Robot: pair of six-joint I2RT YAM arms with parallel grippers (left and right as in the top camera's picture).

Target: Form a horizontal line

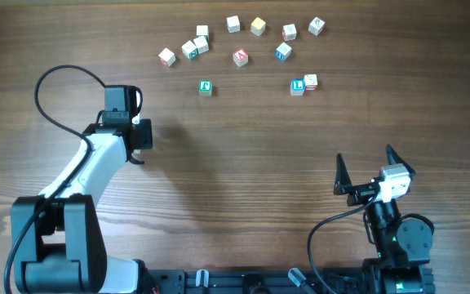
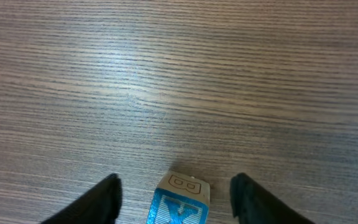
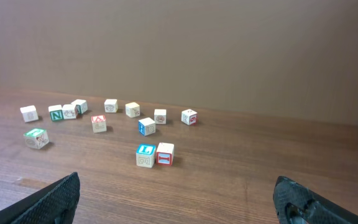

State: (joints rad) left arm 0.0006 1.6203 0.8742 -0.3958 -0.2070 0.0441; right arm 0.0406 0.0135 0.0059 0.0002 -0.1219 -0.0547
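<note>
Horizontal line's blue-letter cube point(image 2: 180, 205) sits free between my left gripper's point(image 2: 174, 188) parted fingers; light, hard wood, so pinch opposite flat faces.

Thirteen small wooden alphabet cubes point(image 1: 240, 57) lie loose on the tabletop point(image 1: 243, 163), all well ahead of the left hand point(image 2: 176, 183) and the right hand point(image 1: 365, 153). One more cube point(image 2: 180, 202), with a blue letter face, sits between the left hand's fingers. That makes fourteen cubes, two hands and one tabletop.
</note>
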